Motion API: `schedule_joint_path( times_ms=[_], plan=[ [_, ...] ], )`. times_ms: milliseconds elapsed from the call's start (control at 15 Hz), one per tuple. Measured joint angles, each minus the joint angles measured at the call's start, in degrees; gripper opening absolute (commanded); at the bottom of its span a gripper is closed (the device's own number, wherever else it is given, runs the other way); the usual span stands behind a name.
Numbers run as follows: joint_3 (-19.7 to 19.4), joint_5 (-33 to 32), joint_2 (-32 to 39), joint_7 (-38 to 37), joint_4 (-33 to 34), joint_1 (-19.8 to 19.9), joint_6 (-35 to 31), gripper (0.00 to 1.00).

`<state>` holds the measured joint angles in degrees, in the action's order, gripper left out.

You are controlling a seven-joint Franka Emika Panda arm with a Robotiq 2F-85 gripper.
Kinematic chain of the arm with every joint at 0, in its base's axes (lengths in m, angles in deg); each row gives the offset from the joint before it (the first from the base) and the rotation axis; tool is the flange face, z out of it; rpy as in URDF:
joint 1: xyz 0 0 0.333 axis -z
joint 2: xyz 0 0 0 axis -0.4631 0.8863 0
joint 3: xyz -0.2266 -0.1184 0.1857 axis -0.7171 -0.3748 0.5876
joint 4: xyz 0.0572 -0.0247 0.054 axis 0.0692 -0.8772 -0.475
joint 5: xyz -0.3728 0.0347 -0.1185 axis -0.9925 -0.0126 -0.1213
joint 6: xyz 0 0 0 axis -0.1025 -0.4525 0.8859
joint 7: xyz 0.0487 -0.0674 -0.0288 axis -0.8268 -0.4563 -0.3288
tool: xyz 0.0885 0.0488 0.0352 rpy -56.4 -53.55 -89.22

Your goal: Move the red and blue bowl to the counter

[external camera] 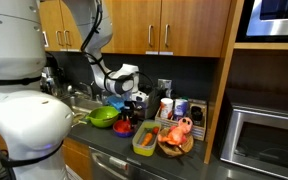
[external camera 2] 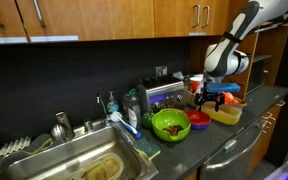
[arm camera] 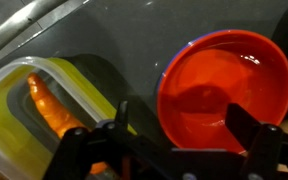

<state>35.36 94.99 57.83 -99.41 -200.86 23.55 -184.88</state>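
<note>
Red and blue bowl (arm camera: 224,85) on counter (arm camera: 114,45), just below spread claw (arm camera: 179,118)

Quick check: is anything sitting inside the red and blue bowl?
No, in the wrist view the red and blue bowl shows only its bare red inside.

Wooden upper cabinets (external camera: 164,25), black backsplash (external camera 2: 74,70), steel sink (external camera 2: 84,160), built-in microwave (external camera: 269,135); dim light.

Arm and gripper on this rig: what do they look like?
The arm is white, built of fat rounded segments with thin black bands at the joints. The gripper is black, with two dark, blocky fingers. Black cables run along the arm; no markings can be made out at this resolution.
</note>
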Motion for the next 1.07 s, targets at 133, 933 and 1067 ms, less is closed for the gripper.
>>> schedule_joint_path(
  times_ms=[133, 933, 1067],
  plan=[
    [0.62, 0.00, -2.46, -0.28, -1.38, -0.07, -0.01, 1.00],
    [3.34, -0.01, -13.38, -1.37, -7.61, 0.50, 1.13, 1.00],
    [3.71, -0.01, -13.91, -1.37, -7.78, 0.57, 1.26, 1.00]
  ],
)
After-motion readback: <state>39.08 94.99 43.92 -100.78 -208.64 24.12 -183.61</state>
